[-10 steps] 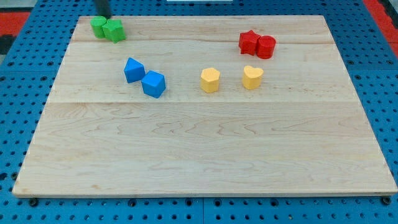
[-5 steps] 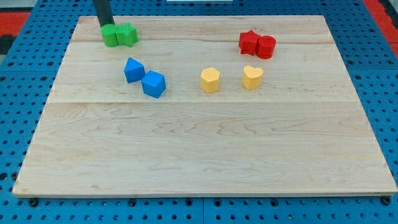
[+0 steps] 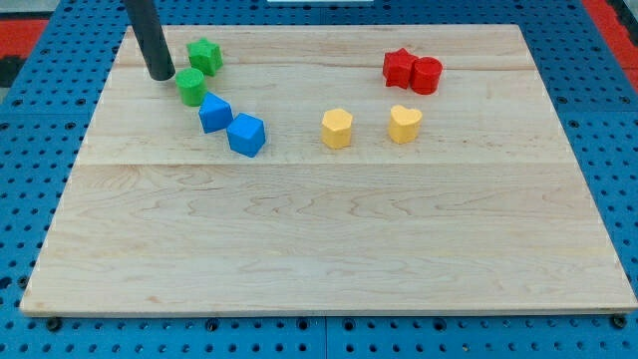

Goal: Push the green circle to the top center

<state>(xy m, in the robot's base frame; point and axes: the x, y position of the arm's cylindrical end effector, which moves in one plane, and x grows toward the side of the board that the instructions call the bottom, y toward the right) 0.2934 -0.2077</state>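
My tip point(image 3: 160, 76) just left of green circle point(image 3: 191, 87), w/ green star point(image 3: 204, 55) above & blue blocks point(image 3: 230, 124) below-right

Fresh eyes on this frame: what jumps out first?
The dark rod comes down at the view's upper left, my tip just left of the green circle block, which sits against the upper blue block. The other green block, star-like, lies apart, just above it. On the pale wooden board, two blue, two yellow and two red blocks sit in pairs across the upper half.
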